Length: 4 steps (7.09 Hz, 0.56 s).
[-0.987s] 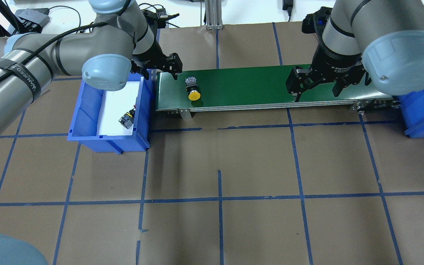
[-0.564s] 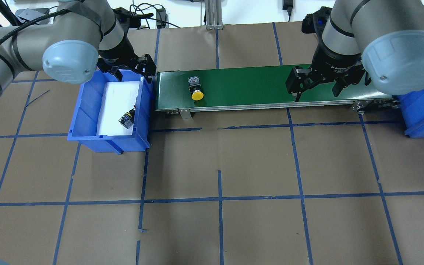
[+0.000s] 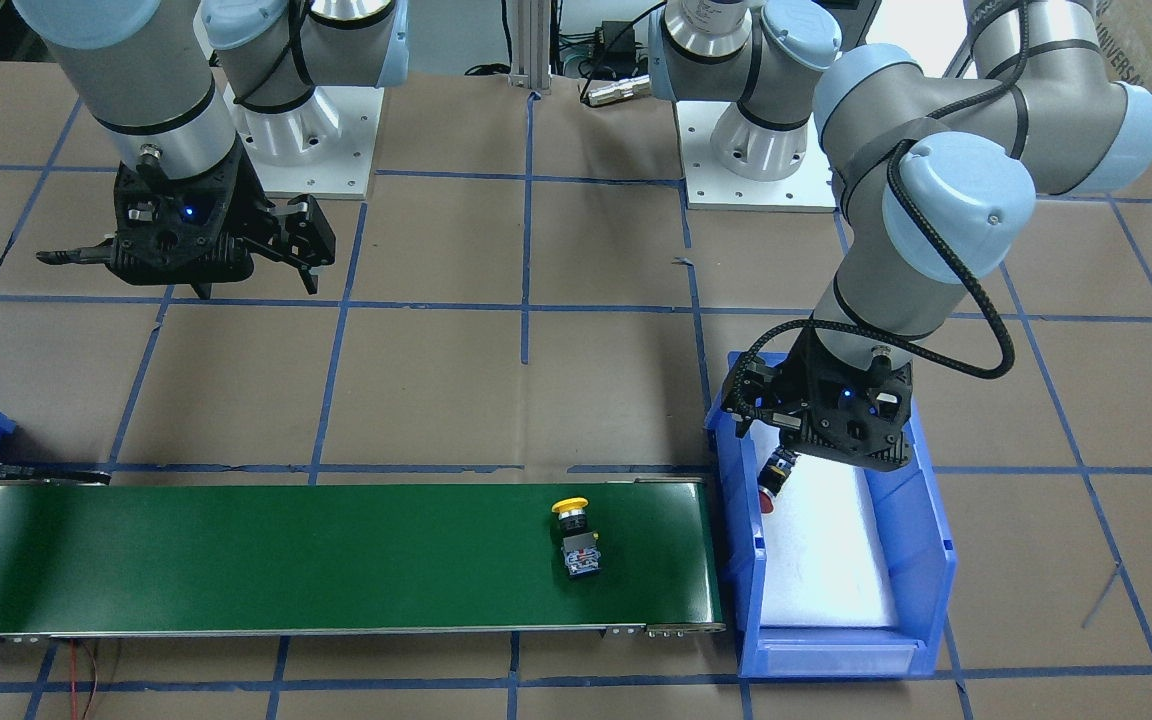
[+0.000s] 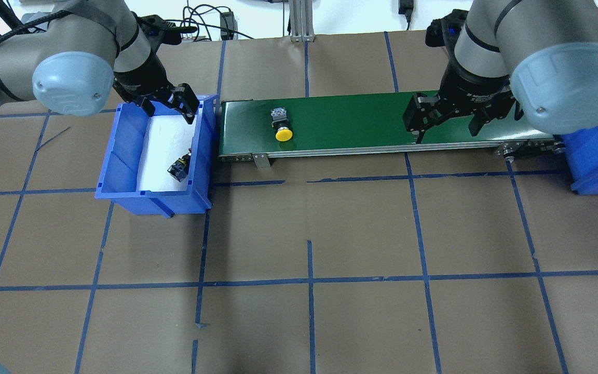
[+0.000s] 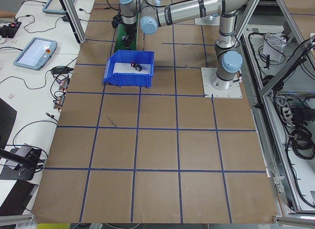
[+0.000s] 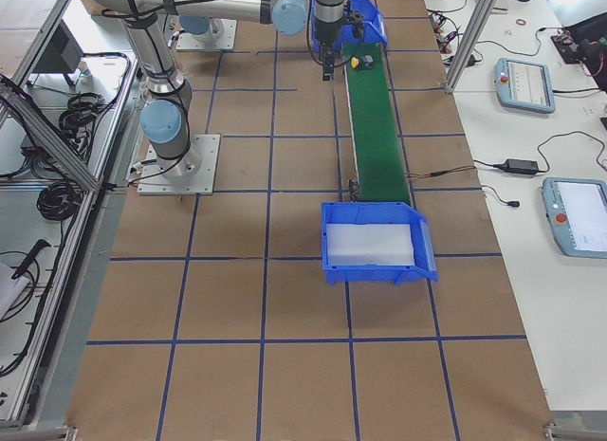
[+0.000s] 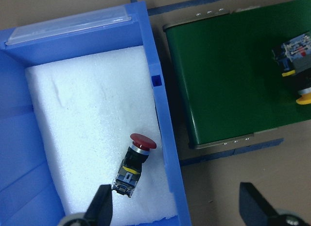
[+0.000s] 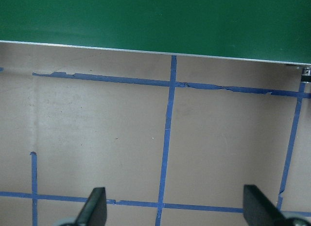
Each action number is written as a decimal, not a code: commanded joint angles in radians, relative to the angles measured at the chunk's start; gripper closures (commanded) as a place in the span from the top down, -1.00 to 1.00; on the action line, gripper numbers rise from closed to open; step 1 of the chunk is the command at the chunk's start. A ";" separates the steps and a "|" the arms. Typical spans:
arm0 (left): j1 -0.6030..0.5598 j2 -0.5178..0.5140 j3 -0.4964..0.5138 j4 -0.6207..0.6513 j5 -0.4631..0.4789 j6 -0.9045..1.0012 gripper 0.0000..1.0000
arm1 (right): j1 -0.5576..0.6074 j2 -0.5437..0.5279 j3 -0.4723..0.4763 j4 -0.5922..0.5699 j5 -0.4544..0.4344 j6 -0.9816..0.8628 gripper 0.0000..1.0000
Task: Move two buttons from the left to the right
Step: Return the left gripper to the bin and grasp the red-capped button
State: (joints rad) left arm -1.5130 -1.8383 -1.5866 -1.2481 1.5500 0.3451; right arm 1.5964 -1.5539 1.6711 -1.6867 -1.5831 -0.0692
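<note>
The yellow button [image 4: 282, 128] lies on its side near the left end of the green conveyor belt [image 4: 361, 122]; it also shows in the front view [image 3: 576, 535] and at the edge of the left wrist view [image 7: 297, 65]. The red button [image 4: 180, 168] lies on white foam in the left blue bin [image 4: 122, 156], against its belt-side wall, and shows in the left wrist view [image 7: 135, 160]. My left gripper [image 4: 167, 107] is open and empty above the bin's near half. My right gripper [image 4: 447, 124] is open and empty above the table beside the belt's right part.
A second blue bin [image 4: 592, 158] with white foam stands at the belt's right end, also in the right side view [image 6: 375, 242]. The table is brown paper with blue tape lines. Cables and a metal post lie behind the belt.
My left arm has swung left, from over the belt's left end to over the blue bin. The yellow button has moved a little to the right on the belt. The right arm has not moved.
</note>
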 commanded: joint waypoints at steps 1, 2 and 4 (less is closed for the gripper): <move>0.030 -0.004 -0.030 -0.001 -0.001 0.104 0.83 | 0.001 0.000 -0.001 -0.002 0.002 -0.001 0.99; 0.054 -0.002 -0.059 0.015 -0.005 0.182 0.83 | -0.001 0.000 -0.001 -0.001 0.002 -0.001 0.99; 0.095 -0.018 -0.079 0.041 -0.010 0.218 0.83 | 0.002 0.000 -0.001 -0.001 0.000 -0.001 0.99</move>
State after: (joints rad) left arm -1.4408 -1.8505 -1.6506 -1.2201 1.5427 0.5333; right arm 1.5968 -1.5539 1.6705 -1.6882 -1.5818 -0.0705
